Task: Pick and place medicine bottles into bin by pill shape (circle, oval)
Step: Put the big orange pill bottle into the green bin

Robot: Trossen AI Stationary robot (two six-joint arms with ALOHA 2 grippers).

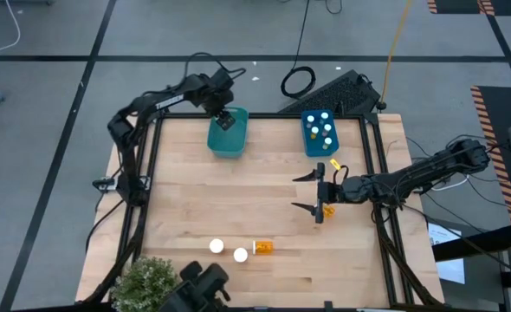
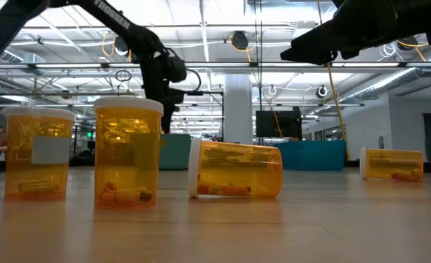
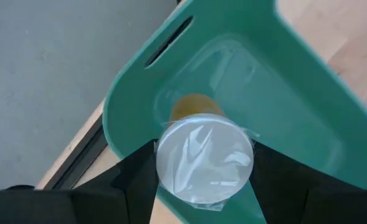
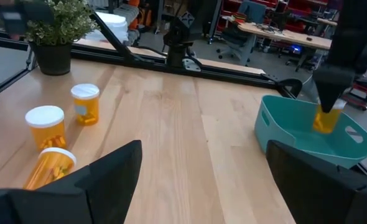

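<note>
Your left gripper (image 1: 225, 120) is clamped on a medicine bottle (image 3: 203, 155) over the teal bin (image 1: 228, 133) at the table's far edge. Your right gripper (image 1: 312, 192) hangs spread wide above open mid-table wood, one bottle (image 1: 329, 209) lying just beside it.

On the bench (image 1: 195, 199), two bins sit along the far edge: one bin (image 1: 227, 134) toward the left, the other bin (image 1: 321, 133) to its right, holding several capped bottles (image 1: 326, 132). The left tool (image 1: 224, 120) hangs over the left bin, gripping a bottle (image 3: 203, 158) above its inside. The right tool (image 1: 308, 192) hovers near the bench's middle right, jaws spread, with a lying bottle (image 1: 329, 208) just beside it. Near the front edge, two upright bottles (image 1: 228, 250) stand side by side, and a third bottle (image 1: 262, 248) lies to their right. A potted plant (image 1: 143, 282) sits at the front left corner.
</note>
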